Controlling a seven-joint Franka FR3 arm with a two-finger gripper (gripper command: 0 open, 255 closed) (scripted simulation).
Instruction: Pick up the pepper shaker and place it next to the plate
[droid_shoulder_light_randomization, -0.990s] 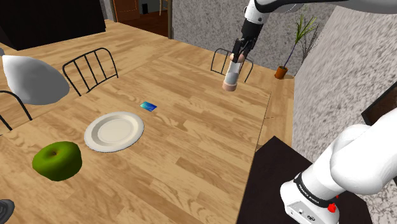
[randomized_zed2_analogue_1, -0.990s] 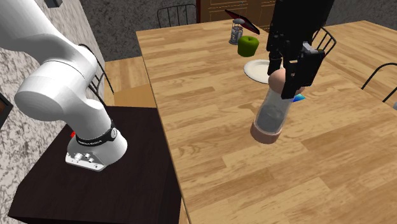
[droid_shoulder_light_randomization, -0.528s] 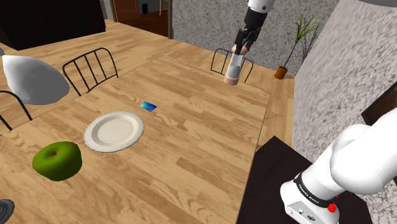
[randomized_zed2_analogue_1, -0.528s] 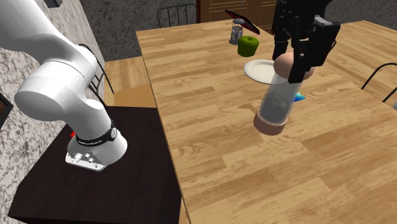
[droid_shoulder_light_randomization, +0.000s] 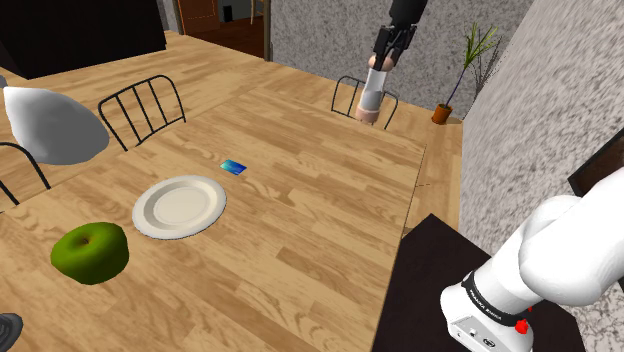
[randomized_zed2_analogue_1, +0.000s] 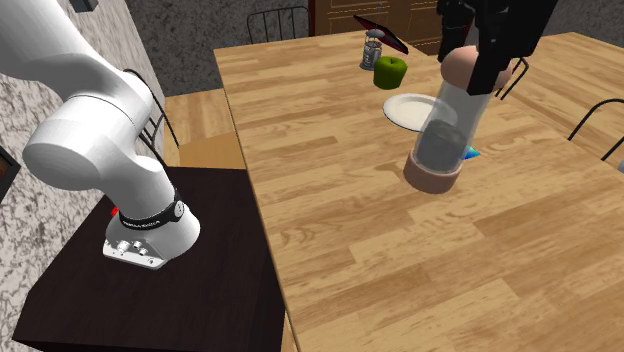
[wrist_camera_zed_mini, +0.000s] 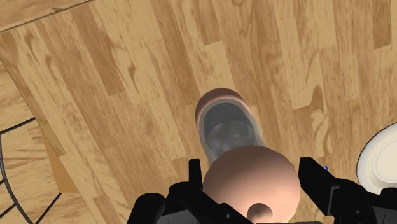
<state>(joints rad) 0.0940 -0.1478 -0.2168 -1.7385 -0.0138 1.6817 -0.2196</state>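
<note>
The black hand (randomized_zed2_analogue_1: 472, 62) is cut off at the second exterior view's top edge. The clear pepper shaker with pink ends (randomized_zed2_analogue_1: 445, 130) hides most of the small blue card (randomized_zed2_analogue_1: 471, 153) and part of the round white plate (randomized_zed2_analogue_1: 403, 110).

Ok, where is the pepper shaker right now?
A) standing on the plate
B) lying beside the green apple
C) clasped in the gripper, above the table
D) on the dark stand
C: the gripper clasps the pepper shaker by its rounded top, and its base hangs tilted above the table.

No legible text or numbers.
</note>
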